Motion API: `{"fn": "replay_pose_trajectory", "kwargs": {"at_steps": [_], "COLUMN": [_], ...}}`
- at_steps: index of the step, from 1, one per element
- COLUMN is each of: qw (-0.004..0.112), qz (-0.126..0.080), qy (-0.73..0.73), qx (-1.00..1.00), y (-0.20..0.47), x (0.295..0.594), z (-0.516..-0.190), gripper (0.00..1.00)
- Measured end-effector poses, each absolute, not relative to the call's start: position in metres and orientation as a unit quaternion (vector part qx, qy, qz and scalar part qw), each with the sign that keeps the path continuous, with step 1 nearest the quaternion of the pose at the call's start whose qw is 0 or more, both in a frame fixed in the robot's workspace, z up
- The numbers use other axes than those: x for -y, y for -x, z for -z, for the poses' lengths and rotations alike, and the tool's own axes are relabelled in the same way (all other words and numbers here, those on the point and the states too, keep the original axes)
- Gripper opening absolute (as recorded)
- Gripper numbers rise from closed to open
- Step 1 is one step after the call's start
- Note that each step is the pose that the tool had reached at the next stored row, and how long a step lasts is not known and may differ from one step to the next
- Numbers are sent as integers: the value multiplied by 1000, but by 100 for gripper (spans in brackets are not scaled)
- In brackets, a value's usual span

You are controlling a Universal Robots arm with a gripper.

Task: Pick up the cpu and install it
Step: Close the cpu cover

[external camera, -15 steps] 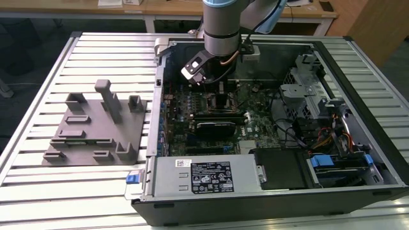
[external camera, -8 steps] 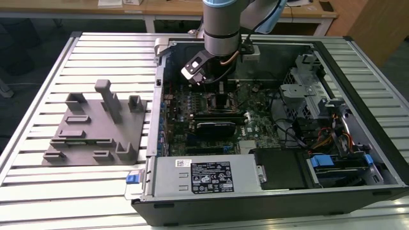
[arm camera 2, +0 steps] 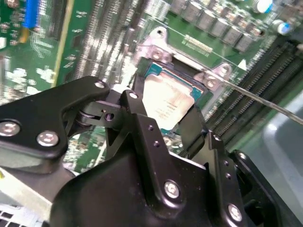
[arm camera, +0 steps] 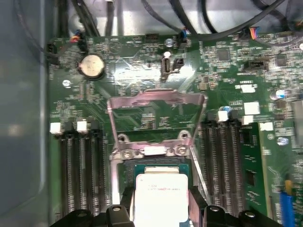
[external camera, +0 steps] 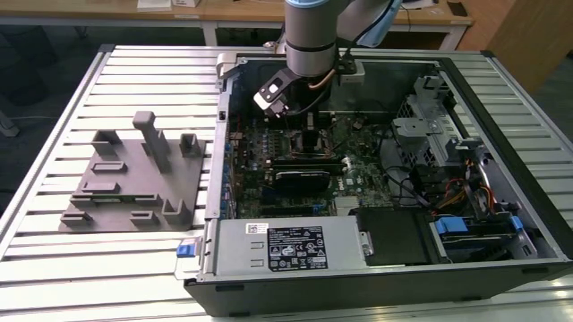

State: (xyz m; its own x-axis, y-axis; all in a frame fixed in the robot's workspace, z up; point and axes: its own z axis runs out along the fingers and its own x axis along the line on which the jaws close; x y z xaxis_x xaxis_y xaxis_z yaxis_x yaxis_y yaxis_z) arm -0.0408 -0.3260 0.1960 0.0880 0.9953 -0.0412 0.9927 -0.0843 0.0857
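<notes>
The cpu [arm camera: 161, 198] is sitting at the open socket [arm camera: 125, 177], whose hinged metal frame [arm camera: 156, 118] is standing raised beside it. In both wrist views the gripper [arm camera: 161, 210] is pinching the chip, its black fingers [arm camera: 127, 205] narrowed onto two opposite edges. In the exterior view's upper middle, the arm [external camera: 310, 33] is reaching into the open computer case [external camera: 501, 87]. The grey fixture [external camera: 134, 181] is lying on the table [external camera: 54, 268] at the exterior view's left.

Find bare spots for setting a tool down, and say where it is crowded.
Free: the slatted table between the grey fixture and the edge nearest the exterior camera. Crowded: inside the computer case, where the gripper holds the cpu at the socket.
</notes>
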Motion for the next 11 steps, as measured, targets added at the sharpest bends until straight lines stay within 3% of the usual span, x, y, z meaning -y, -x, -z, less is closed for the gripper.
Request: {"fn": "replay_pose_trajectory", "kwargs": {"at_steps": [1,11], "qw": [41,40], "qz": [-18,-19], "qy": [-736,-716], "qx": [-675,-696], "y": [41,41], "x": [326,326], "z": [-196,-196], "gripper": [54,54]}}
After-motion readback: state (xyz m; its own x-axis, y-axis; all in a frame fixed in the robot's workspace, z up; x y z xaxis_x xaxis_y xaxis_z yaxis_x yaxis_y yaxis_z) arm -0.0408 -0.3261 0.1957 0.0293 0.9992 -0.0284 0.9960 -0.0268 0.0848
